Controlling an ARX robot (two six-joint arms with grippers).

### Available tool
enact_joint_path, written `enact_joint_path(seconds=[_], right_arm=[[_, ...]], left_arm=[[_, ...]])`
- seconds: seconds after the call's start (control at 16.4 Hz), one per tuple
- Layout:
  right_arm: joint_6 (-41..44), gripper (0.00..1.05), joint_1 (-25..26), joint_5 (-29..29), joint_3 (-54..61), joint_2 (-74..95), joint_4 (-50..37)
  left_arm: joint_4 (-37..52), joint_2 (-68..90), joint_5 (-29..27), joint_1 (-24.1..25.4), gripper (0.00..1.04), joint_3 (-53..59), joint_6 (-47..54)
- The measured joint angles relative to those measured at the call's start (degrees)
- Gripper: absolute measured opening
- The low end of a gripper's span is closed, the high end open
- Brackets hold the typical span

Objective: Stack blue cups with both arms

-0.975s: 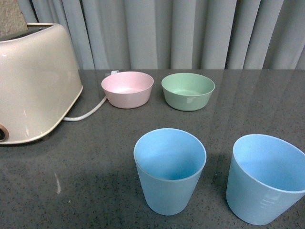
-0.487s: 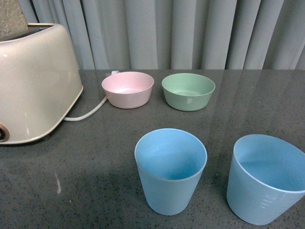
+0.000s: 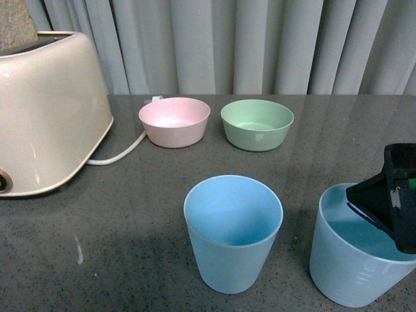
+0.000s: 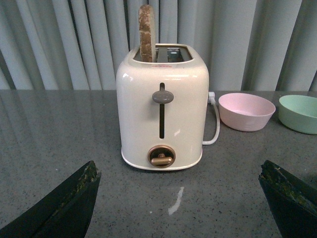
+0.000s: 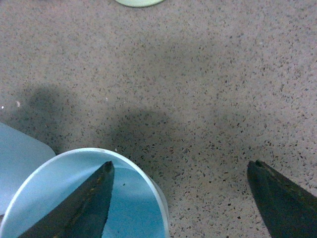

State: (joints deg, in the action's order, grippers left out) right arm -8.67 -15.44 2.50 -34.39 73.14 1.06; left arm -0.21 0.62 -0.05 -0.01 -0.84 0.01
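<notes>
Stacking not begun: centre blue cup (image 3: 233, 250) and lower-right blue cup (image 3: 348, 270) stand apart — right gripper (image 5: 181, 168) spread wide astride the latter's rim, left gripper (image 4: 179, 171) agape, both empty.

Lighting's soft and even in all three views, with only mild highlights on the toaster (image 3: 45, 97) and a pale sheen from the curtains (image 3: 260, 45) reflected on the far tabletop (image 3: 351, 130). Shadows are fuzzy-edged: there's a dark patch beside the middle blue cup (image 3: 231, 260) in the front view, plus a few smudgy ones in the right wrist view, which looks warmer, kinda pinkish. The jaws are dark and slightly out of focus up close in both wrist views, though the toaster looks sharp from the left wrist.
</notes>
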Motion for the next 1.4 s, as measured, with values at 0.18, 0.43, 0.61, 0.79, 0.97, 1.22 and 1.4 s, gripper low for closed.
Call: enact_joint_path(seconds=[0.18, 0.43, 0.61, 0.79, 0.97, 1.22, 1.4], right_arm=[[-1.38, 0.55, -0.46, -0.50, 0.04, 1.49, 0.22], [-2.75, 0.10, -1.81, -0.70, -0.04, 0.59, 2.23], [-3.61, 0.02, -2.19, -0.68, -0.26, -1.49, 3.78], [-3.93, 0.02, -1.27, -0.22, -2.08, -5.99, 4.90], [-4.85, 0.02, -2.32, 1.88, -7.93, -12.72, 5.75], [-3.93, 0.02, -12.44, 2.84, -11.74, -12.15, 8.11], [-3.34, 0.02, -16.81, 2.19, -11.61, -8.13, 8.35]], left_arm=[[0.00, 0.00, 0.02, 0.00, 0.98, -0.02, 0.00], [0.00, 0.00, 0.00, 0.00, 0.98, -0.02, 0.00], [-0.02, 0.00, 0.02, 0.00, 0.98, -0.02, 0.00], [0.00, 0.00, 0.02, 0.00, 0.98, -0.02, 0.00], [0.00, 0.00, 0.00, 0.00, 0.98, -0.02, 0.00], [-0.02, 0.00, 0.00, 0.00, 0.98, 0.00, 0.00], [0.00, 0.00, 0.02, 0.00, 0.98, 0.00, 0.00]])
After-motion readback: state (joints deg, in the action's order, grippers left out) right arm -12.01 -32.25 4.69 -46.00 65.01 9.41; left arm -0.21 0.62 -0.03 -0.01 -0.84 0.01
